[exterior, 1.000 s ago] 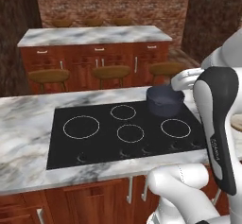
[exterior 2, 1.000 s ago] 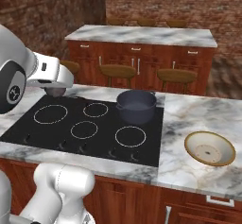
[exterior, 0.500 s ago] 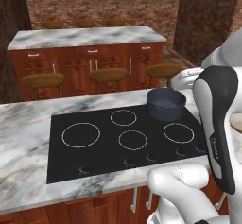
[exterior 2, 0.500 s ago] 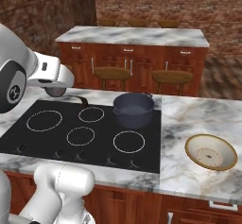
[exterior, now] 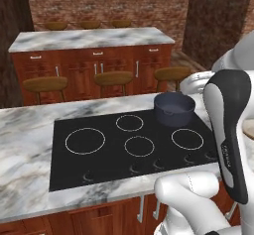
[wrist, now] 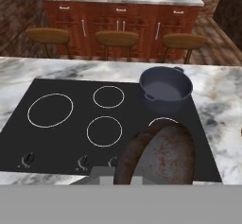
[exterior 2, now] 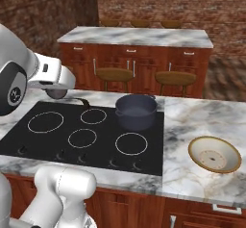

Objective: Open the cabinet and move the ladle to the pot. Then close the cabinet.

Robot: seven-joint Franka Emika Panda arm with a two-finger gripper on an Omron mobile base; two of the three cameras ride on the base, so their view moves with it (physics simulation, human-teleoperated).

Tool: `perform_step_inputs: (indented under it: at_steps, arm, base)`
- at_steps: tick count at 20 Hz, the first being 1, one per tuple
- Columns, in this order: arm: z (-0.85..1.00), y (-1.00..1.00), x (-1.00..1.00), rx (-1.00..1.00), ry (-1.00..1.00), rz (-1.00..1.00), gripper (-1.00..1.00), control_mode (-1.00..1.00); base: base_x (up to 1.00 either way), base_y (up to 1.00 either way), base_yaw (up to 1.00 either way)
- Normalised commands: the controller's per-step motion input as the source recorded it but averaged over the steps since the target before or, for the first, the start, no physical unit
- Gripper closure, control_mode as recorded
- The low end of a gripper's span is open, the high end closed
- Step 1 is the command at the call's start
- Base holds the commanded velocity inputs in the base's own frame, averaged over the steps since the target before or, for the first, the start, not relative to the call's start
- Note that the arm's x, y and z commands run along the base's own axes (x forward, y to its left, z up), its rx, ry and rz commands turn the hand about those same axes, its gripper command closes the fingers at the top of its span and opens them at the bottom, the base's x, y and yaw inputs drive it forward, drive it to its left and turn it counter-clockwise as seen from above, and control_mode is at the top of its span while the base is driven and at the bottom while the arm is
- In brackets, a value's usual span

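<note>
change: base has swung, view now squarer on the black stovetop (exterior: 129,147) | hand: clamped on rusty brown metal ladle (wrist: 158,154), above stovetop's near edge | target: deep dark blue-grey pot (wrist: 165,90) on stovetop's far right corner | judgement: carry underway, drop-in next, cabinet unclosed

A black cooktop (exterior: 131,147) with four white rings is set in a marble counter (exterior: 25,145). A shallow beige bowl (exterior 2: 214,154) sits at the cooktop's three o'clock. Three wooden stools (wrist: 117,38) stand at twelve o'clock, before a marble-topped island (exterior 2: 139,35).
</note>
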Motion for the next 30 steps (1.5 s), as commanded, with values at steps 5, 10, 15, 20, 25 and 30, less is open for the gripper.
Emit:
perform_step_inputs:
  at_steps: [5, 10, 15, 20, 25, 30]
  arm:
    - [-0.06, 0.0, 0.4, 0.0, 0.14, -0.01, 1.0, -1.0]
    - [-0.08, 0.0, 0.62, 0.0, 0.29, -0.03, 1.0, -1.0]
    - [-0.08, 0.0, 0.64, -0.02, 0.33, -0.06, 1.0, -1.0]
    - [-0.11, 0.0, 0.62, -0.01, 0.25, -0.08, 1.0, -1.0]
    - [-0.3, -0.1, 0.65, 0.0, 0.12, -0.06, 1.0, -1.0]
    - [-0.4, -0.3, 0.66, -0.01, 0.06, -0.04, 1.0, -1.0]
  base:
    - [0.0, 0.0, 0.0]
    - [0.0, 0.0, 0.0]
    - [0.0, 0.0, 0.0]
    - [0.0, 0.0, 0.0]
    - [0.0, 0.0, 0.0]
    - [0.0, 0.0, 0.0]
